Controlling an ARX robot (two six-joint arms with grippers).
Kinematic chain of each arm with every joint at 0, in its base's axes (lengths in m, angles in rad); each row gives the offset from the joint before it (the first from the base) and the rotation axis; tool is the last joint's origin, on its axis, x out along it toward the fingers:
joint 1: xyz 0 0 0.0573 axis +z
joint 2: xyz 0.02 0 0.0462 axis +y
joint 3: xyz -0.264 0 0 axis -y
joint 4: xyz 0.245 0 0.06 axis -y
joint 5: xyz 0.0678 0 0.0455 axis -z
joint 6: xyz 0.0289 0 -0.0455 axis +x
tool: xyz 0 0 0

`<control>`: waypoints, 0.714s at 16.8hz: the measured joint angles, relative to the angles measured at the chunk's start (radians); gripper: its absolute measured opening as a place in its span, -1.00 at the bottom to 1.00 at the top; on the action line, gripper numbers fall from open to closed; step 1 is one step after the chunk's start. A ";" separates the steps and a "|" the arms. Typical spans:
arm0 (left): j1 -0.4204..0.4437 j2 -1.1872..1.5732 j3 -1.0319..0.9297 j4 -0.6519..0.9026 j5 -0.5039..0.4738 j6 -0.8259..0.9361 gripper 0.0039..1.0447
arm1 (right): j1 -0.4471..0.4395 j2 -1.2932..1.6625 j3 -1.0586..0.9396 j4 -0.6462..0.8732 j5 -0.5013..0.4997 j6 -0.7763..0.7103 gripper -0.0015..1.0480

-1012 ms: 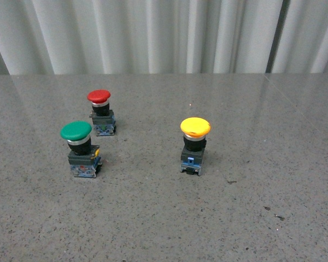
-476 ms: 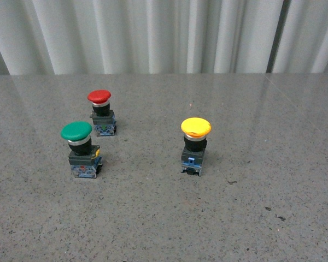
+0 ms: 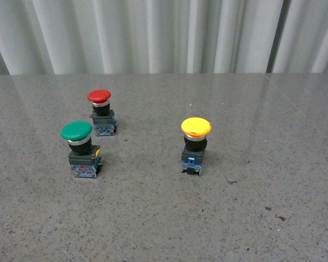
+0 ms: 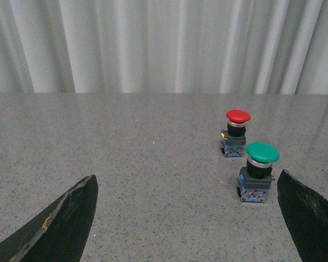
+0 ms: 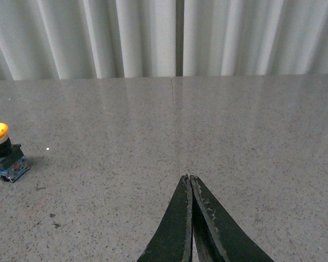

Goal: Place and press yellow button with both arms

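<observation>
Standing upright on the grey surface [image 3: 251,218], the yellow button [image 3: 195,146] sits at three o'clock from the green button [image 3: 80,148]. Rigid, light and top-heavy, it likely grips best at its squared base. Left jaws apart, right jaws together, both empty.

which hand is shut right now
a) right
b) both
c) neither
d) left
a: in the right wrist view the right hand has its fingers pressed together with nothing between them, while in the left wrist view the left hand has its fingers spread wide apart.
</observation>
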 joint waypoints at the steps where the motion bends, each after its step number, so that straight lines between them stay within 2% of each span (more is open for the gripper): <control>1: 0.000 0.000 0.000 0.000 0.000 0.000 0.88 | 0.000 -0.082 0.000 -0.061 0.000 0.000 -0.97; 7: 0.000 0.000 0.000 0.001 0.000 0.000 0.88 | 0.000 -0.101 0.000 -0.062 -0.001 0.000 -0.97; 8: 0.000 0.000 0.000 0.000 0.000 0.000 0.88 | 0.000 -0.101 0.000 -0.062 -0.001 0.000 -0.55; 12: 0.000 0.000 0.000 0.000 0.000 0.000 0.88 | 0.000 -0.101 0.000 -0.062 -0.001 0.000 -0.30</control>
